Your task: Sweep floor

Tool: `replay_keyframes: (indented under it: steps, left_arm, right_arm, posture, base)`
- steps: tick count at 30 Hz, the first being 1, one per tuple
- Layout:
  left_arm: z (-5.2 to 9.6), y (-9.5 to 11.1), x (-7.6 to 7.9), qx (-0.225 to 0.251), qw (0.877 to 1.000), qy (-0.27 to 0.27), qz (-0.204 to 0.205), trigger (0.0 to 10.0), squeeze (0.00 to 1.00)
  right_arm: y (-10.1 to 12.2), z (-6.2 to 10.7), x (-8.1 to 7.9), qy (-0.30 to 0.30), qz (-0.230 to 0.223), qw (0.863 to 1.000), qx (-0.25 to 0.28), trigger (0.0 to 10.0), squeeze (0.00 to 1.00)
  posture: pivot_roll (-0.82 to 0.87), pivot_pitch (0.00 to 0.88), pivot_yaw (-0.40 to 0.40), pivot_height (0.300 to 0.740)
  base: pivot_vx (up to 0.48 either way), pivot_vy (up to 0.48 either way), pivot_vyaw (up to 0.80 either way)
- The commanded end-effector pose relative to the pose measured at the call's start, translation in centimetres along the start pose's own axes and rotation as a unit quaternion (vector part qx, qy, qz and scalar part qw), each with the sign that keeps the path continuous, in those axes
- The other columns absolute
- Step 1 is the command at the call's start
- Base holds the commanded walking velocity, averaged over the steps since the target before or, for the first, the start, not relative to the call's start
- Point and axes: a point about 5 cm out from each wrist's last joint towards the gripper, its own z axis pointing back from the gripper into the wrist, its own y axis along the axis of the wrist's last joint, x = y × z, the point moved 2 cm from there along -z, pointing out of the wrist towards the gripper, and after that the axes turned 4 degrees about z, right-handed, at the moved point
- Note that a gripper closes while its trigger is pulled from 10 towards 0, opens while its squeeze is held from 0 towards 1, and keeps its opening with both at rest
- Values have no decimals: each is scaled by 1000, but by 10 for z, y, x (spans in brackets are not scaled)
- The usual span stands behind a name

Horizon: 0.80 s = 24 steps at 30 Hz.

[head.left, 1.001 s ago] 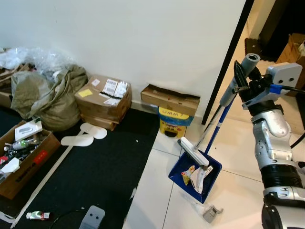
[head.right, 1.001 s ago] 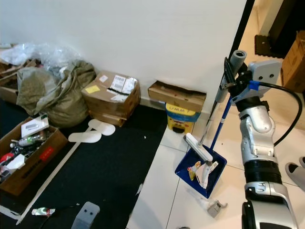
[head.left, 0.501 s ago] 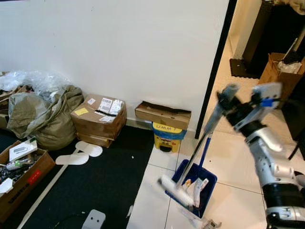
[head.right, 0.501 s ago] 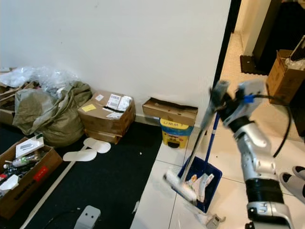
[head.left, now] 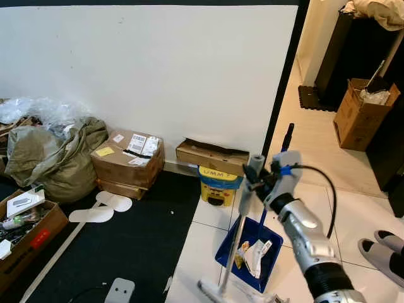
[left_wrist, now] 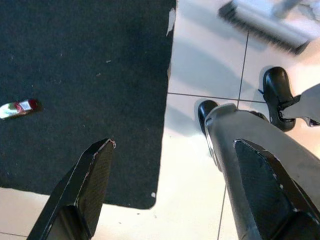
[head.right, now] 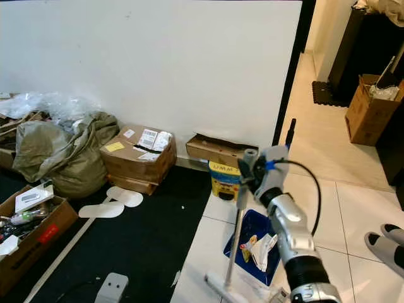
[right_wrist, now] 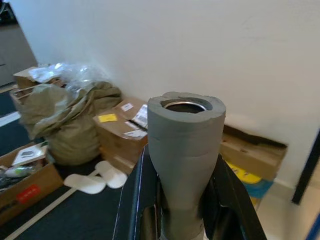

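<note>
Jaws of the right gripper [right_wrist: 182,200] clamp the broom [head.left: 232,252] by its grey foam grip, likely light, rigid and non-slip; left gripper [left_wrist: 175,190] hangs open.

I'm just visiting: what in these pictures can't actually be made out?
- Broom head: cut by the bottom edge in the eye views, blurred in the left wrist view.
- Dustpan contents: wrappers too small to read.
- Right claw: shut on the broom handle, which hides its fingertips.
- Yellow bin: partly hidden under the flat carton.
- Shoes: cut by the right edge.
</note>
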Motion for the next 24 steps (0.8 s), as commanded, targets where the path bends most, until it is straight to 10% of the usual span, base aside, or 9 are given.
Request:
replay_keyframes:
  steps: [1, 11, 24]
  left_arm:
    - [-1, 2, 1, -3, 1000, 2, 0, 10000, 0]
    - [-2, 3, 7, -7, 1000, -5, -12, 10000, 0]
    - [-2, 1, 10, -9, 1000, -3, -7, 10000, 0]
  right_arm:
    - [3, -2, -5, -1, 0, 1000, 19, 10000, 0]
    - [-61, 16, -13, -41, -16, 996, -82, 10000, 0]
    - [-87, 24, -38, -41, -2, 993, -113, 10000, 0]
  posture:
    - [-142, 0, -4, 740]
    - [-151, 0, -5, 740]
    - [-133, 0, -21, 740]
  base:
    - [0, 0, 0]
    - [0, 0, 0]
    - [0, 0, 0]
